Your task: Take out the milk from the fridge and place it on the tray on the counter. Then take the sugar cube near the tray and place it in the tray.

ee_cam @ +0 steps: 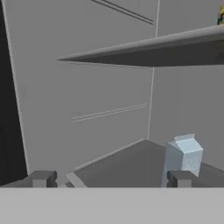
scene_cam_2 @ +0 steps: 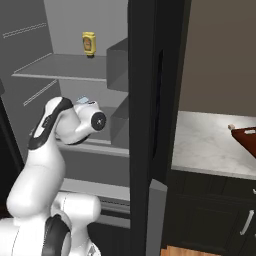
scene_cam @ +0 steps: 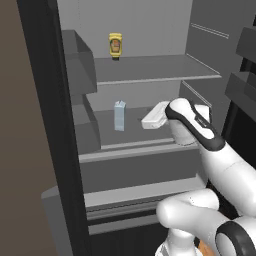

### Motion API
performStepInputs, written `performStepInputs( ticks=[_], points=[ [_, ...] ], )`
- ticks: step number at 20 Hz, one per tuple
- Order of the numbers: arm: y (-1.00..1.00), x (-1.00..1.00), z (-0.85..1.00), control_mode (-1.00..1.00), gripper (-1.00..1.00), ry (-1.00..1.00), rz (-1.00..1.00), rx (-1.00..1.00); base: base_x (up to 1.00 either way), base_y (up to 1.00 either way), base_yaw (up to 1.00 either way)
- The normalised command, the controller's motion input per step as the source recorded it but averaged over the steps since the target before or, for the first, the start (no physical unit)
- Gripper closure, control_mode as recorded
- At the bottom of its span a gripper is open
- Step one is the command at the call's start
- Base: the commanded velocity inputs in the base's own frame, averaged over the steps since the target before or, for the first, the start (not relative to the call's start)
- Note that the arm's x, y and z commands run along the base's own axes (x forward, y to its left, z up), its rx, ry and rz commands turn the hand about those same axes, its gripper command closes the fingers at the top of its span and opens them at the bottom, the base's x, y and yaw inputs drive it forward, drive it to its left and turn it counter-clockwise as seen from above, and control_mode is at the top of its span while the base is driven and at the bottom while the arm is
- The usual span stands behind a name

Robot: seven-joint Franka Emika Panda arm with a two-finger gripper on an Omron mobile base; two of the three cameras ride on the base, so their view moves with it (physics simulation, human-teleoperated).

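In the left base view, the tall dark fridge (scene_cam: 70, 125) with grey inner walls is seen standing open. A yellow jar with a brown label (scene_cam: 115, 46) is set on the upper grey shelf (scene_cam: 155, 69). On the shelf below, the small pale blue-grey milk carton with a gabled top (scene_cam: 119, 115) is found upright, towards the left and well back. To its right, the white robot arm with dark joints (scene_cam: 200, 127) is reached into the same compartment, and the white hand is held beside the carton and apart from it.

In the hand view, the two small dark fingertips (ee_cam: 41, 178) are seen far apart at the bottom, so the two-finger gripper (ee_cam: 111, 179) is spread wide and nothing is held between them. The carton is seen upright just behind the right fingertip, off to one side of the gap and not within it.

In the right base view, the arm's wrist is seen inside the fridge, with a sliver of the carton's top above it. Further right, past the dark fridge edge, the white marble-patterned counter with grey veins (scene_cam_2: 210, 145) is seen, and at its far right a corner of the flat dark red-brown tray (scene_cam_2: 247, 137) is visible. A tiny off-white sugar cube (scene_cam_2: 231, 127) is lying on the counter just beside that tray corner.
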Motion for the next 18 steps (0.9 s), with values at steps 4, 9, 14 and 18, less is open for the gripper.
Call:
performStepInputs(
  ticks=[4, 9, 14, 18],
  points=[
    [0.00, 0.28, 0.00, -1.00, -1.00, 0.00, 0.02, 0.00, 0.00, 0.00, 0.00],
    [0.00, 0.19, 0.00, -1.00, -1.00, 0.00, 0.05, 0.01, 0.00, 0.00, 0.00],
    [0.00, 0.25, -0.06, -1.00, -1.00, 0.00, 0.05, 0.02, 0.00, 0.00, 0.00],
    [0.00, 0.24, -0.12, -1.00, -1.00, 0.00, 0.07, 0.04, 0.00, 0.00, 0.00]
  ],
)
